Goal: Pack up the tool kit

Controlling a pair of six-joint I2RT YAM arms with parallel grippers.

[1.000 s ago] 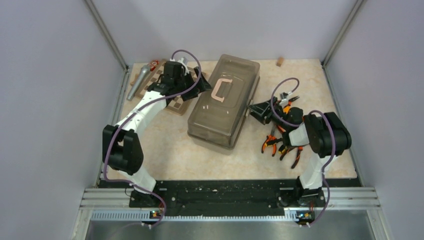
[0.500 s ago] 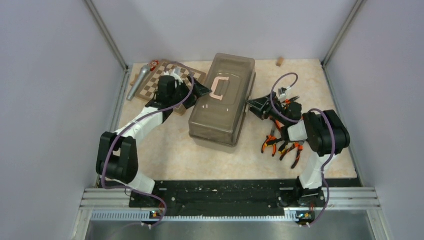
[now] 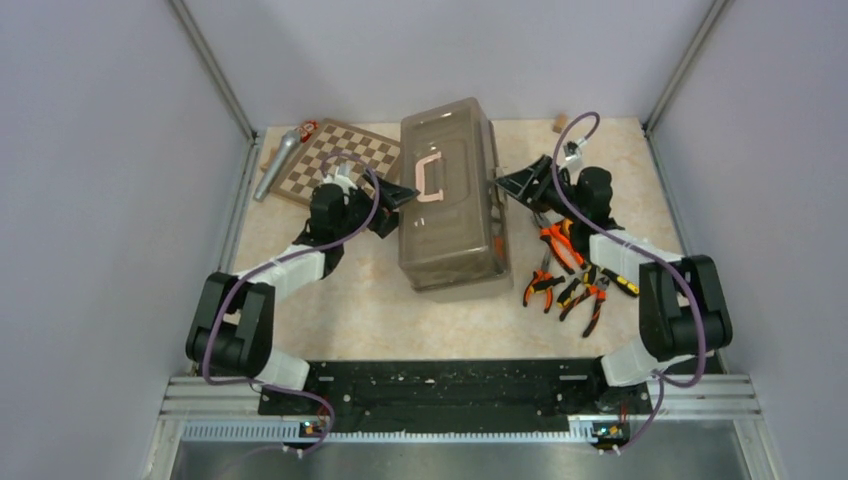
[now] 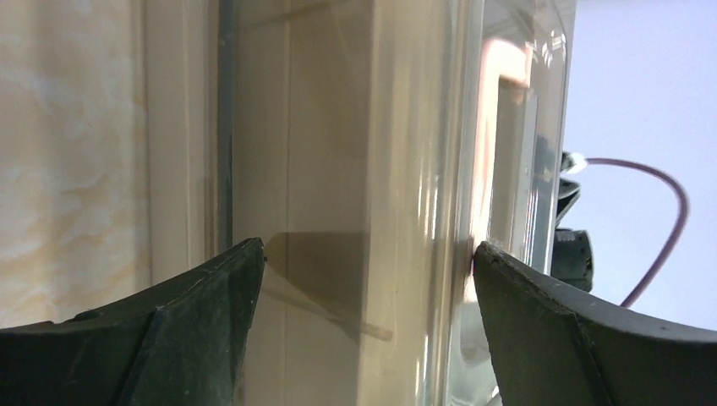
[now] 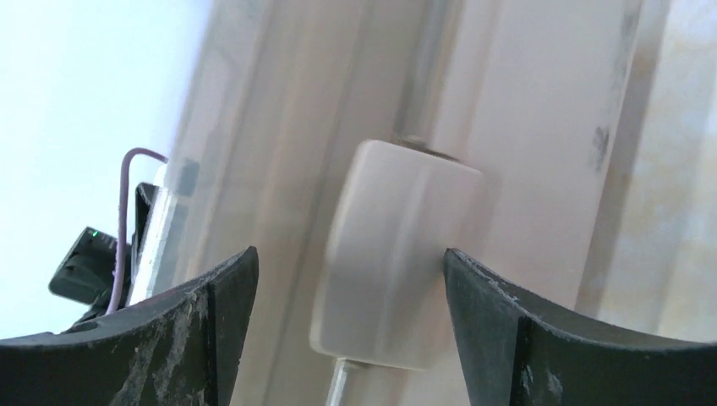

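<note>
Toolbox (image 3: pixel 450 215): a big see-through grey-brown box. It sits on the desk (image 3: pixel 350 300) with its lid shut. Its long sides run from the near edge to the far edge.
Handle (image 3: pixel 432 178): pale pink, lying flat on top of the toolbox lid.
Left tool (image 3: pixel 408 193): right up against the left side of the toolbox, near the handle. Its two fingers are spread wide and hold nothing. In the left wrist view the box wall fills the gap between them. I cannot tell if the fingertips touch the wall.
Right tool (image 3: pixel 503 183): right up against the right side of the toolbox, across from the left tool. Its fingers are wide apart and hold nothing.
Latch (image 5: pixel 397 254): a pale clip on the right side of the toolbox. In the right wrist view it sits between the right tool's fingers, nearer to one finger than to the other.
Pliers (image 3: pixel 556 243): orange handles, lying in a heap on the desk just right of the toolbox.
Screwdriver (image 3: pixel 622 284): yellow and black, at the right edge of that heap.
Chessboard (image 3: pixel 335 160): brown and cream, flat on the desk to the left of the toolbox.
Microphone (image 3: pixel 278 163): silver, left of the toolbox, past the chessboard.
</note>
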